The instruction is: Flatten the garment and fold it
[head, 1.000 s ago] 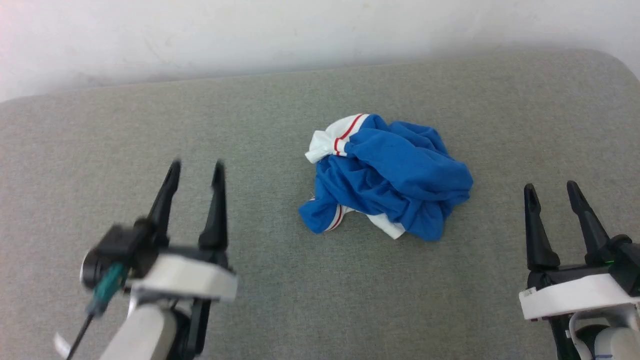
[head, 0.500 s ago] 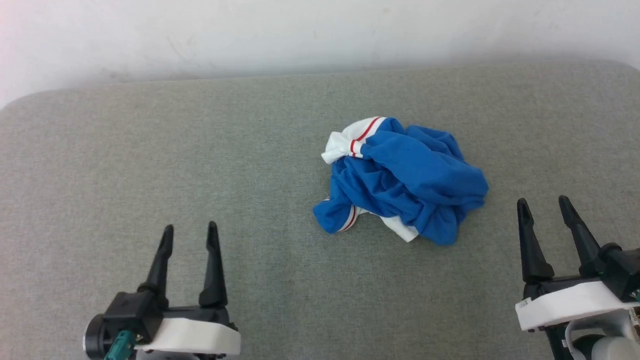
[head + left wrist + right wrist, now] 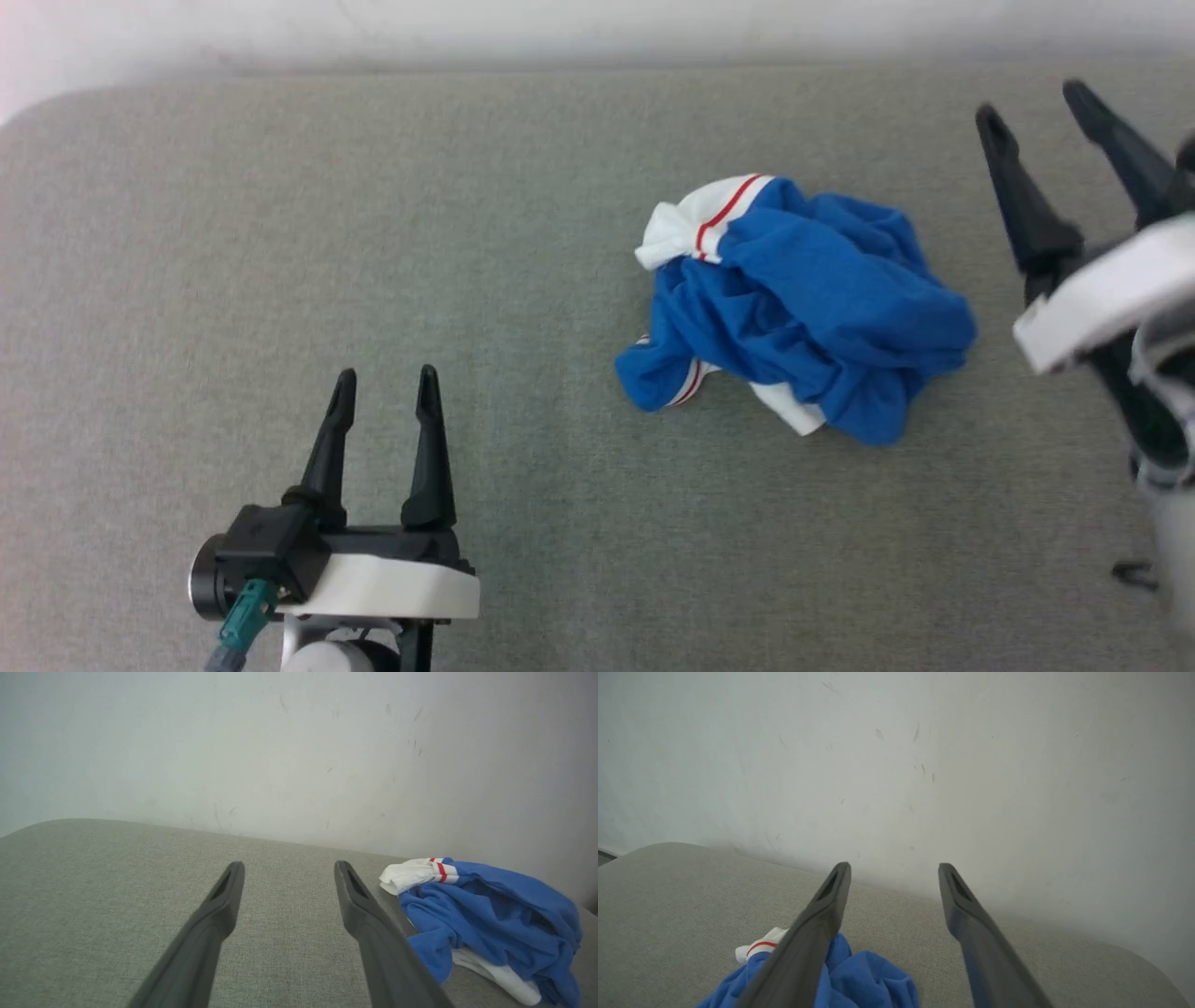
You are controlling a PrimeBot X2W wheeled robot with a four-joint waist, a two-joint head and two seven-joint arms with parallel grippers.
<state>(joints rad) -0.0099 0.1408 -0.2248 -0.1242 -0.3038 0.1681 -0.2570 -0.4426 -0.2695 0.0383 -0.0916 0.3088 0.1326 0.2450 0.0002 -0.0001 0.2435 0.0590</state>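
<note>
Right of centre on the grey fabric surface [image 3: 467,233] lies the garment [image 3: 803,308]: a crumpled heap, neither flattened nor folded. The bulk is bright blue. One white sleeve with thin red stripes sticks out on the heap's far-left side, and more white with a red stripe shows along its near side. Nothing touches it. The right gripper [image 3: 1031,101] is just beside the heap, toward the surface's right edge, and appears held above the surface. Its jaws are spread wide with nothing between them, and its fingers point toward the far edge and the white wall [image 3: 560,28]. In the right wrist view the blue cloth lies below this gripper, partly hidden behind one finger, with no contact visible. The left gripper [image 3: 386,373] is toward the near edge, left of centre and well apart from the garment. Its jaws are likewise spread and empty, fingers pointing toward the far edge. The surface's far corners are rounded.
</note>
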